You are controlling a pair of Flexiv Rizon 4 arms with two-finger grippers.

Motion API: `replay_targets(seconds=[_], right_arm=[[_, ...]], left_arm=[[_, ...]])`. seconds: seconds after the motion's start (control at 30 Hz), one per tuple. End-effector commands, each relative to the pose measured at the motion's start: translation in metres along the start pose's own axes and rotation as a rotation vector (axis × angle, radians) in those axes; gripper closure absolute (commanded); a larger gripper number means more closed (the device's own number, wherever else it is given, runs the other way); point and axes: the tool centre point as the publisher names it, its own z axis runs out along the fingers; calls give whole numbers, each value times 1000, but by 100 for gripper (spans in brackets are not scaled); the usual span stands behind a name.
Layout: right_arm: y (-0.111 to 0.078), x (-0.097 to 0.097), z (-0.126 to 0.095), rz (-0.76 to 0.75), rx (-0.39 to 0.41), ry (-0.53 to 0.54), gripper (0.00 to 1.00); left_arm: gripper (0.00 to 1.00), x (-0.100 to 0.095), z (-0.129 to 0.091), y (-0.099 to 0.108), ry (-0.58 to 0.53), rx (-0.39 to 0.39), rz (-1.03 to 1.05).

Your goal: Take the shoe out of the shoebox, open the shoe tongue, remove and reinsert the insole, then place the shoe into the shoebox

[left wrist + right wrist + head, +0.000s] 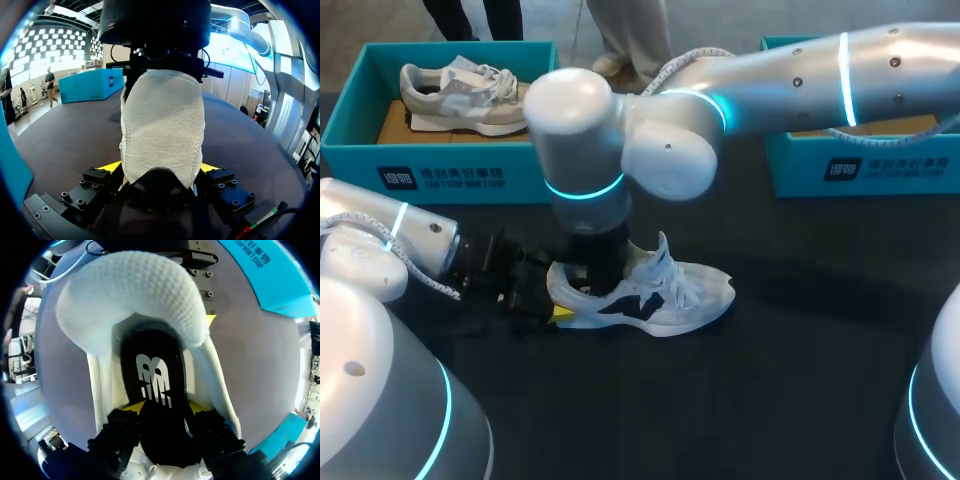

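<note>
We have the light shoe point(660, 295) on the table point(800, 380), left gripper point(160, 167) clamped on its stiff heel, right gripper point(165, 405) pinching the insole point(155, 370), which looks thin and floppy, so we grip it gently.

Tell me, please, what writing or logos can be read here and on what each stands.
Only a little can be quoted.
On the left shoebox front: dark print, partly readable, "WON'T STOP".
On the right shoebox front: dark print, too blurred.
On the insole: a white logo mark, no words.
On the shoe: dark side marking, a large N.
</note>
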Motion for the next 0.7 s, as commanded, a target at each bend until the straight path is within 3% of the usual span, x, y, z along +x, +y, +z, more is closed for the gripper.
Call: replay_targets(seconds=[0.03,0.33,0.43,0.47,0.5,0.7], right_arm=[[4,6,34,-11,4,61,52],[-3,27,57,10,18,170,68],[-5,32,61,21,19,190,83],[-6,33,63,22,19,202,96],[-6,35,64,21,20,212,100],[-10,38,60,-11,2,276,100]], left_arm=[[100,-1,0,0,1,-3,0],[100,-1,0,0,1,-3,0],[100,-1,0,0,1,-3,0],[100,-1,0,0,1,-3,0],[100,-1,0,0,1,-3,0],[100,-1,0,0,1,-3,0]])
